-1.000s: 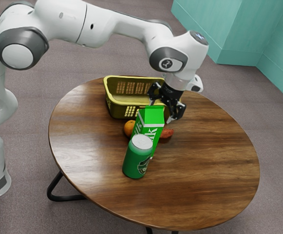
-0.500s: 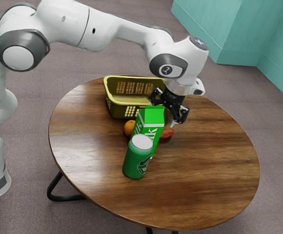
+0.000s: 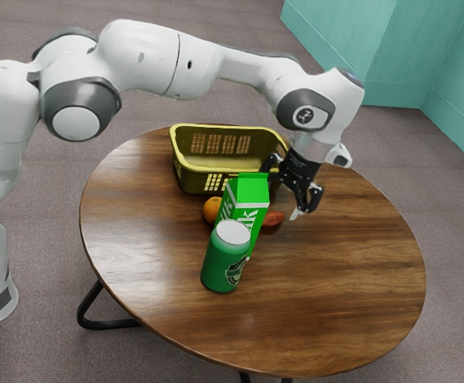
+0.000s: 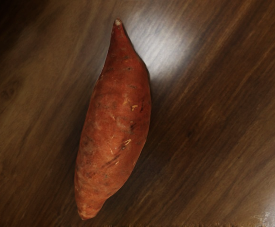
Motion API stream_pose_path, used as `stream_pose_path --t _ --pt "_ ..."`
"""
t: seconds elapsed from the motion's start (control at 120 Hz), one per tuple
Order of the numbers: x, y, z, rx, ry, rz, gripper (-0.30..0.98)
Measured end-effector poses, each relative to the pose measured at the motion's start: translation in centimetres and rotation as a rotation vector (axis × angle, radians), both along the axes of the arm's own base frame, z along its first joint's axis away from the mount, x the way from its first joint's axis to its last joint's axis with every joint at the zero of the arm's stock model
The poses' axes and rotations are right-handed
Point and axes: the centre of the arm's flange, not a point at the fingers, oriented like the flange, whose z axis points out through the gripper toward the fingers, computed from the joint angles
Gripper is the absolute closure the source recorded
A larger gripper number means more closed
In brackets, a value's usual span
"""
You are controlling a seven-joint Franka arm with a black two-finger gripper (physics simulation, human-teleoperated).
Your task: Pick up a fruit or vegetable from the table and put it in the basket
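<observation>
My gripper (image 3: 283, 196) is low over the table behind the green milk carton, its fingers apart; the carton partly hides the finger nearer the basket. A reddish sweet potato (image 3: 274, 218) lies on the wood below it, one end hidden by the carton. From the hand, the whole sweet potato (image 4: 113, 123) is visible lying on the table, not held. The yellow basket (image 3: 193, 177) stands close by, toward the exterior view's left. An orange fruit (image 3: 212, 209) rests in front of the basket, partly behind the carton.
The green milk carton (image 3: 250, 199) stands upright beside the sweet potato, with a green can (image 3: 225, 259) in front of it. Bare wood of the round table (image 3: 351, 271) extends toward the exterior view's right.
My hand has moved toward the exterior view's right and somewhat lower, away from the basket. The sweet potato, orange, carton, can and basket have stayed in place.
</observation>
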Motion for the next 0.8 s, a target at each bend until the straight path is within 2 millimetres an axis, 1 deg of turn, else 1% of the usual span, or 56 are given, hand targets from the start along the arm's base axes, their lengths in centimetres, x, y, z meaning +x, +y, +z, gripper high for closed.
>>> stream_pose_path --t 0.058,0.2,0.333,0.417,0.633,0.8 --pt "0.0 0.0 -0.4 -0.005 0.013 -0.025 0.0" --pt "0.1 0.5 -0.6 0.013 0.014 -0.101 0.0" --pt "0.6 0.7 -2.1 0.02 0.031 -0.157 0.0" --pt "0.8 1.6 -2.8 0.02 0.038 -0.175 0.0" --pt "1.0 3.0 -3.0 0.008 0.038 -0.218 0.0" --pt "1.0 3.1 -3.0 -0.006 0.036 -0.25 0.0"
